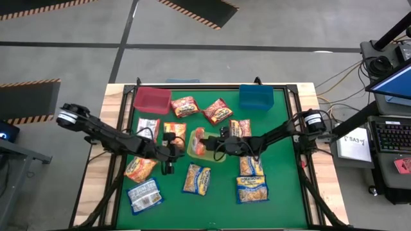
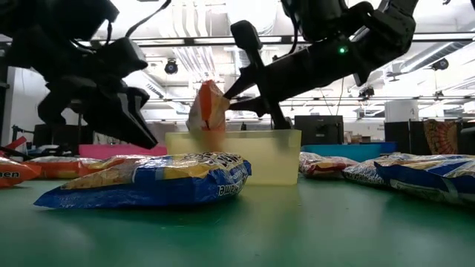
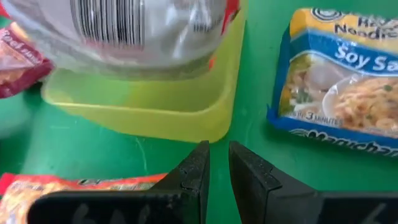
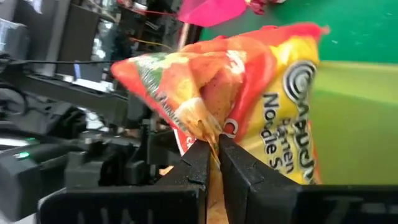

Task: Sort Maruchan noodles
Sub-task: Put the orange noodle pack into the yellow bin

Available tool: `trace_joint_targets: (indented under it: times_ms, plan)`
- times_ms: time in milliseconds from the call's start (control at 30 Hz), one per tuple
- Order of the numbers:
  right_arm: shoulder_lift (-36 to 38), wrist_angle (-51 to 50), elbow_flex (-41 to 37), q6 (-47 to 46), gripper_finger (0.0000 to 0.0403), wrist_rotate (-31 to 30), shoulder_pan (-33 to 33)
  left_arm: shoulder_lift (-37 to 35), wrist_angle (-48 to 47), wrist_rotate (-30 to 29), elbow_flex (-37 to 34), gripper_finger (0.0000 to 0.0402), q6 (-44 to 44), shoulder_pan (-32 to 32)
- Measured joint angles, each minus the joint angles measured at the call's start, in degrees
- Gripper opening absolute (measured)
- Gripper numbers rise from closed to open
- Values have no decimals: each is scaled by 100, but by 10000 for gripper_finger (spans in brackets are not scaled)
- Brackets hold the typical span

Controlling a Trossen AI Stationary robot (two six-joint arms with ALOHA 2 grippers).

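An orange noodle packet (image 4: 261,93) stands upright over the yellow-green bin (image 1: 215,156) at the table's middle, with my right gripper (image 4: 212,146) shut on it. It also shows as the orange packet (image 2: 208,107) rising above the bin (image 2: 252,159). My left gripper (image 3: 217,158) hovers just left of the bin, pointing down at the green table, a narrow gap between its fingers and nothing in it. From above, my left gripper (image 1: 171,156) is near an orange packet (image 1: 140,168). My right gripper pinches the orange packet at its crimped edge (image 4: 205,127), between the two fingers. The fingers come roughly level from the table's right. The packet stands upright, its lower end down inside the yellow-green bin; whether it touches the bottom, I cannot tell.
A red bin (image 1: 152,98) and a blue bin (image 1: 257,97) stand at the far edge. Several packets lie scattered: red ones (image 1: 217,111) at the back, blue ones (image 1: 252,188) at the near right, a blue soy-sauce packet (image 3: 342,81) near the yellow-green bin.
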State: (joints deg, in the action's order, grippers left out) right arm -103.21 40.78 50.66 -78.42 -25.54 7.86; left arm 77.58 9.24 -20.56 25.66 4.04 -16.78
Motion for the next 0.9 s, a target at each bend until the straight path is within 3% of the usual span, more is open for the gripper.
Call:
trace_joint_targets:
  times_ms: [200, 567, 900]
  plan:
    - [-1, -940, 302, -109, 13, 0, -13, 330, 141, 7, 173, 42, -58, 0]
    - [61, -1534, 649, 695, 14, 224, -63, 597, 44, 58, 401, 42, -202, -9]
    - [80, -1738, 640, 642, 17, 297, -76, 464, -46, 60, 372, 42, -158, -46]
